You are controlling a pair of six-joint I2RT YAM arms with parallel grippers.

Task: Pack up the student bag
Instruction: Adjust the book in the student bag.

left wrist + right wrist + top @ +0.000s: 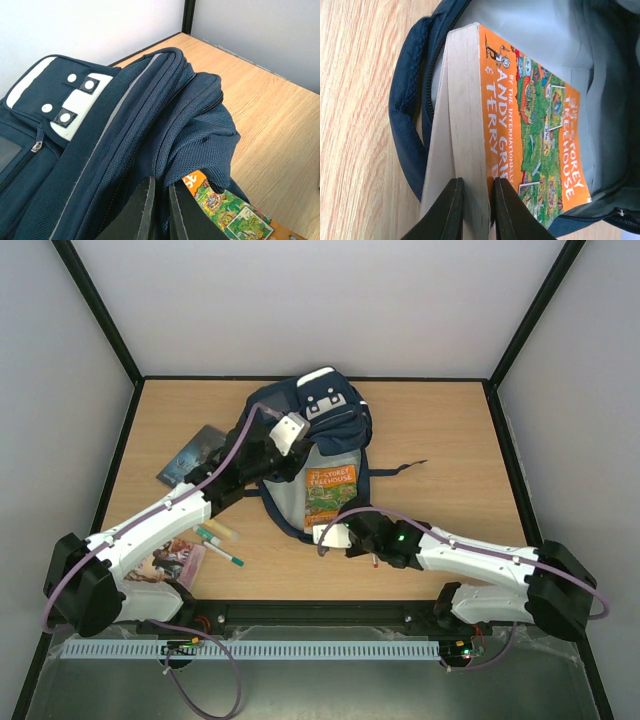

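Note:
The navy student bag lies open at mid table, its grey lining showing. My left gripper is shut on the bag's upper flap and holds it lifted; its fingertips pinch the fabric. An orange-and-green book lies partly inside the opening. My right gripper is shut on the book's near edge, pinching part of the page block, with the cover reaching into the bag's grey interior.
A dark book lies on the table left of the bag. Markers and another book lie by the left arm. A bag strap trails right. Black frame edges ring the table.

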